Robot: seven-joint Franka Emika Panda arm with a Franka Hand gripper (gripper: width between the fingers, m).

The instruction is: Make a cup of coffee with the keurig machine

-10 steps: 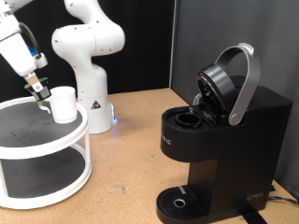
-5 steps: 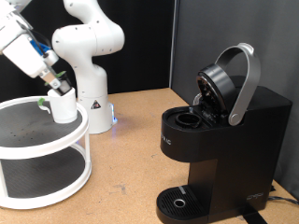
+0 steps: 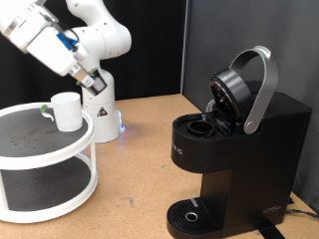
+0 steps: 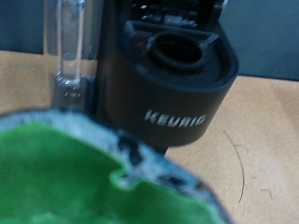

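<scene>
Above the bench's left edge, beside the cup [image 3: 66, 110] on the 2-tier stand [image 3: 40, 149], hovered the gripper [image 3: 93, 79], clenched on a green pod [image 4: 65, 177]. Toward the right edge, coffee machine [image 3: 234, 139], lid raised. Risk: loose grip, dropped pod.

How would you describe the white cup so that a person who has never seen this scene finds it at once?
Look at the white two-tier round stand on the exterior view's left. The cup stands on its top shelf near the right rim, below the gripper. It is the only small white mug with a handle; the black keurig machine is far bigger.
</scene>
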